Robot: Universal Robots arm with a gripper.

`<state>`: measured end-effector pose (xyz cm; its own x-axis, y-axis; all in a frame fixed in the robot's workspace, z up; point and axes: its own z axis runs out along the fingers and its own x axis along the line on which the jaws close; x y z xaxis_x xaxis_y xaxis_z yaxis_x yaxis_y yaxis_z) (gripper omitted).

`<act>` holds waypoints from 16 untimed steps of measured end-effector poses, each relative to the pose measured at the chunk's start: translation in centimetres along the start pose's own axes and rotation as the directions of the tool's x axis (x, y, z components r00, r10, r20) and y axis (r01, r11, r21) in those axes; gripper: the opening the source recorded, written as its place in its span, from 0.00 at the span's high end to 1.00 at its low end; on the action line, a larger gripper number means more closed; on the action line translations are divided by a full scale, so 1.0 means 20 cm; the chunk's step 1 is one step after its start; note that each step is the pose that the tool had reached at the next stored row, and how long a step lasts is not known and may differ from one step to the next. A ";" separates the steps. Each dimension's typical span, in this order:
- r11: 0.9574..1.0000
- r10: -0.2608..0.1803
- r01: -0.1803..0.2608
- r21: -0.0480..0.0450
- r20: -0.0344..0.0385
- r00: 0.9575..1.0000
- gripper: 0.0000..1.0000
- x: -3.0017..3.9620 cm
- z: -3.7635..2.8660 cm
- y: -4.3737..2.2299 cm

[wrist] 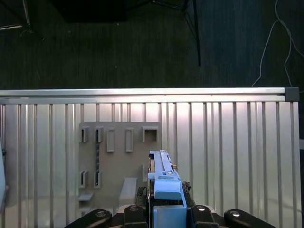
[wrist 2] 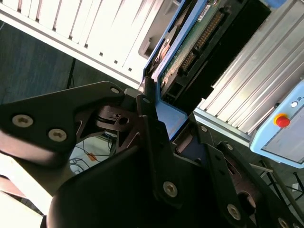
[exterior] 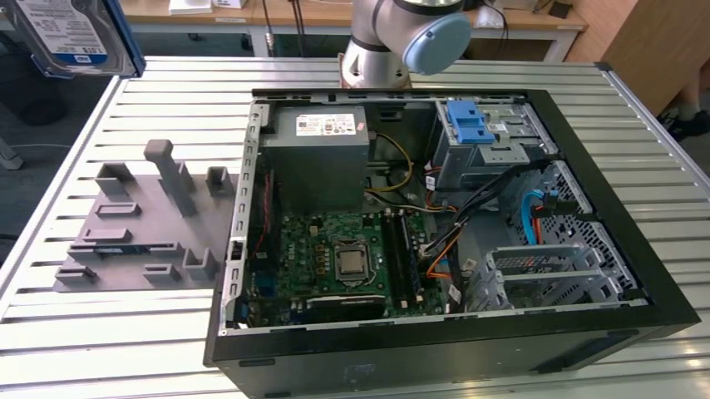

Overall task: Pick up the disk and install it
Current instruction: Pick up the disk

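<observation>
The gripper [wrist 2: 166,111] has its fingers [wrist 2: 148,97] clamped on the disk [wrist 2: 199,38], pinching it by the blue rail at one end, so most of the drive juts out past the grip. In the exterior view the disk hangs high above the table [exterior: 111,332], outside the computer case [exterior: 444,349], on the side where the grey fixture plate [exterior: 133,249] lies. With so much overhang, the drive could pivot or slip between the pads. Inside the case, loose cables [exterior: 521,195] lie beside the drive cage and its blue latch bracket [exterior: 471,125]. A tilted disk could snag them or jam against the cage.
</observation>
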<state>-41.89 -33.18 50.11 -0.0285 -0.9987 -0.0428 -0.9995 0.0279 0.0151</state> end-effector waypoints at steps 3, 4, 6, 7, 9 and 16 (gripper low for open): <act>1.000 0.000 0.000 0.000 0.000 1.000 0.64 0.007 -0.001 -0.023; 1.000 0.000 0.000 0.000 0.000 1.000 0.64 0.009 -0.001 -0.030; 1.000 0.000 0.000 0.000 0.000 1.000 0.64 0.012 -0.001 -0.045; 1.000 0.000 0.000 0.000 0.000 1.000 0.64 0.014 -0.001 -0.052; 1.000 0.000 0.000 0.000 0.000 1.000 0.64 0.018 -0.002 -0.066; 1.000 0.000 0.000 0.000 0.000 1.000 0.64 0.029 -0.003 -0.110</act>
<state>-39.70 -33.82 50.11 -0.0285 -0.9987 -0.0428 -0.9995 0.0278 0.0152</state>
